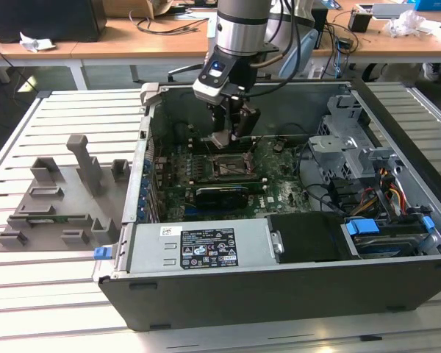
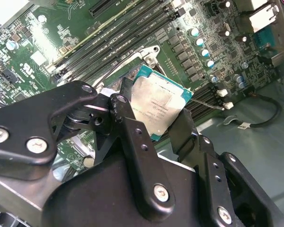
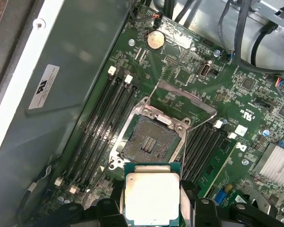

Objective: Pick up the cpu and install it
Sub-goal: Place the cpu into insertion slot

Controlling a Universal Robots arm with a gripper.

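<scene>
The cpu (image 3: 151, 196), a flat square chip with a shiny silver top and green rim, is held between the black fingers of my gripper (image 2: 161, 118), which is shut on it. It also shows in the exterior view as a small pale square (image 1: 221, 139) under the arm. The chip hangs just above the motherboard, close to the dark square socket (image 3: 149, 142), whose metal frame (image 3: 182, 101) is flipped open. In the exterior view the socket (image 1: 228, 166) lies directly below the gripper (image 1: 226, 138), inside the open computer case (image 1: 279, 294).
Memory slots (image 3: 102, 125) flank the socket on both sides. A drive cage (image 1: 353, 147) and cables (image 1: 389, 187) fill the case on the exterior view's right. A grey holder tray (image 1: 59, 198) sits on the slatted table at the exterior view's left.
</scene>
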